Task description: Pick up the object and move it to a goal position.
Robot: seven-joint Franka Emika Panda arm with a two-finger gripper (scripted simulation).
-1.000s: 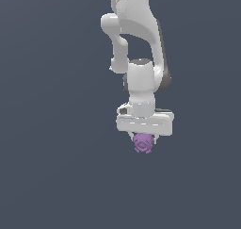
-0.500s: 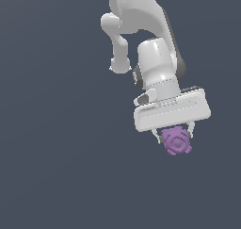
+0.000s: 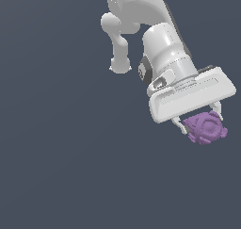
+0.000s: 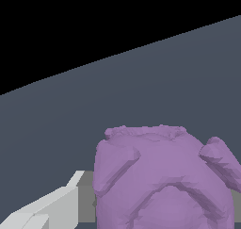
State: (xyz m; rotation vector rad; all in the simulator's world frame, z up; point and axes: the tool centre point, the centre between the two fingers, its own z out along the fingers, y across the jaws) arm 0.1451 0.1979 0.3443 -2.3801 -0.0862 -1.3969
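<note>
- the object is plain purple all over, no pattern, with darker purple shading in its grooves.
- the gripper is white, with grey pads on its fingers.
- the arm is white with dark grey joints.
- the floor is flat slate grey.

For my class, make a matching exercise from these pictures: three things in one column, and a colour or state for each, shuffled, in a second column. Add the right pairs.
Things:
1. object
2. gripper
3. floor

Descriptions:
A. plain dark grey-blue
B. purple and knobby, held off the floor
C. white, tilted, fingers shut on the lump

Pairs: 1-B, 2-C, 3-A
</note>
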